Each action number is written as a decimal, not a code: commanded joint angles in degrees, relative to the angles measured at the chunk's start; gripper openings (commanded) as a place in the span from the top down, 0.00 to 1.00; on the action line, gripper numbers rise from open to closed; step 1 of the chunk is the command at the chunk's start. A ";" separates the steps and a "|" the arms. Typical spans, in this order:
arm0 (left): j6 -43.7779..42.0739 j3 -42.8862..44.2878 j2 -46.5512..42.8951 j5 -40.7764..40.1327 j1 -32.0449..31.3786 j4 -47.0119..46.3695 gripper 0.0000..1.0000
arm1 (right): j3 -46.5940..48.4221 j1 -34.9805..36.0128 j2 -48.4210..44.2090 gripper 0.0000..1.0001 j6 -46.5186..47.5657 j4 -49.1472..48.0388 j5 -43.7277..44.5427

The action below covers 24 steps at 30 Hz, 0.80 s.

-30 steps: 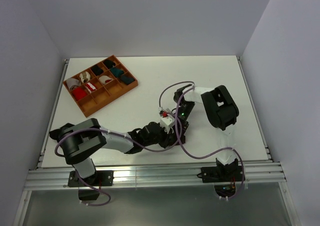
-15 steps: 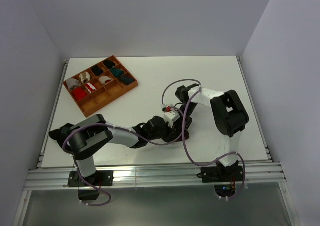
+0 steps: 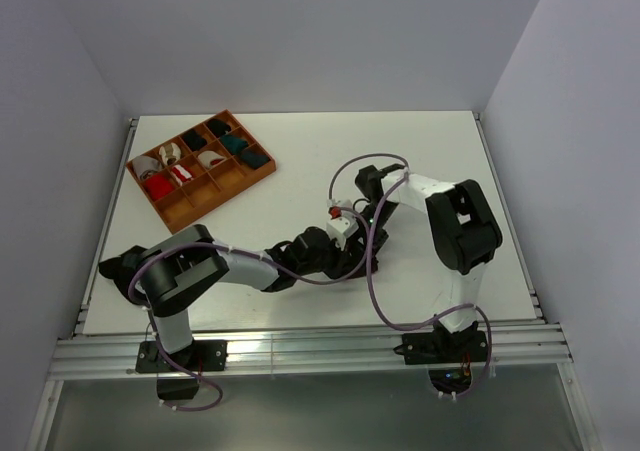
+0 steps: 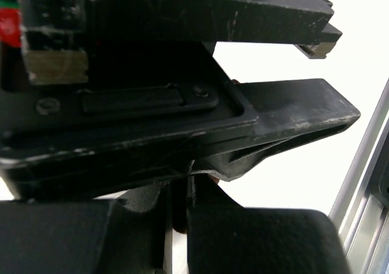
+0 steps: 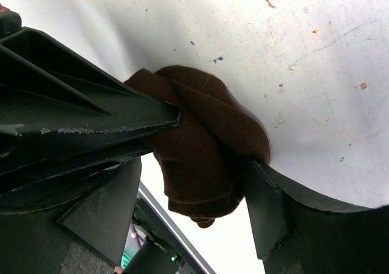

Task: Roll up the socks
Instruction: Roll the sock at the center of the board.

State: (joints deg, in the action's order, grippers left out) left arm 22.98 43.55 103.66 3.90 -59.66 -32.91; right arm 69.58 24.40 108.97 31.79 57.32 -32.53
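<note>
The socks [image 5: 203, 158], judged soft, light and prone to unrolling, lie bunched midway across the table [image 5: 316, 55], between the open jaws of my right pincer [image 5: 216, 137]; whether my left pincer [image 3: 342, 257] grips, I cannot tell.

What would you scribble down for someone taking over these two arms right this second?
Right gripper: jaws open around the socks, a bunched brown wad over the table.
Left gripper: crowded against the right one mid-table. Its own camera is largely blocked by black parts, but its jaws are shut.
Done: the socks are gathered into a thick fold, partly rolled at best.
Left: finish and tighten the roll. After that it probably goes to the wooden tray at the back left, which has bare compartments.
</note>
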 commanded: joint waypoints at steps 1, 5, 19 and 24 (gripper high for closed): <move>-2.77 -0.57 3.83 0.32 0.07 11.64 1.00 | 2.31 -0.76 2.82 0.25 1.26 -6.00 2.65; -3.29 -0.31 3.83 0.32 0.24 11.81 1.00 | 4.94 -2.43 7.65 0.25 2.13 -2.40 0.90; -4.53 1.01 4.18 0.93 0.86 13.48 1.00 | 4.07 -5.51 2.66 0.24 2.66 -5.02 5.73; -4.44 1.80 4.71 1.02 0.95 14.18 1.00 | 4.42 -5.51 0.98 0.24 2.93 -4.32 4.94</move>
State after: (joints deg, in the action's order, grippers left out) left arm 20.67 46.54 104.97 4.91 -58.98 -30.55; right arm 74.26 19.97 112.38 32.12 60.55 -33.41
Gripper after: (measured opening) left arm 0.100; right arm 0.754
